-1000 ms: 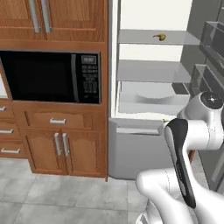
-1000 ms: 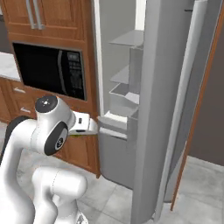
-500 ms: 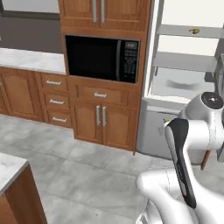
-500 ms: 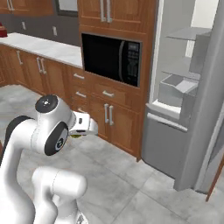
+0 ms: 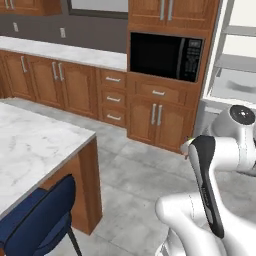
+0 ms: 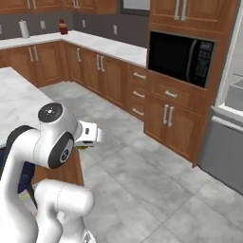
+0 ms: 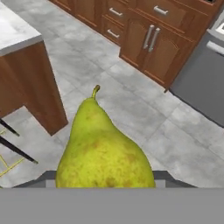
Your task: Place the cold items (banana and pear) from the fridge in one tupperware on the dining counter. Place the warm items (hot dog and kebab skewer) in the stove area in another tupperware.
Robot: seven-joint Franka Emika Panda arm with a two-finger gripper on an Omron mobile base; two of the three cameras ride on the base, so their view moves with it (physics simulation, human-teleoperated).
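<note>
Closest to me, low in the centre of the hand view, the pear sits clamped in my claw, stem pointing up the frame toward the floor tiles; the fingertips themselves are hidden behind the fruit, but it stands between them with nothing else to carry it, so I judge it grasped. In the right base view a sliver of yellow-green shows just under my claw, at centre left. So the fetching half of the pear's trip looks done, and the placing half is not (no tray has come into sight, so I cannot say what either one holds). A little farther, the dining counter fills the lower left of the left base view, its marble top bare where I can see it, with a blue chair tucked at its near corner. Beyond the open floor stand the wooden cabinets and the black microwave at upper centre. Farthest, at the right edge, is the fridge, open, with pale shelves showing; I cannot make out the banana there. By my reckoning the pear's drop-off, the banana, and both warm items are all left to do.
</note>
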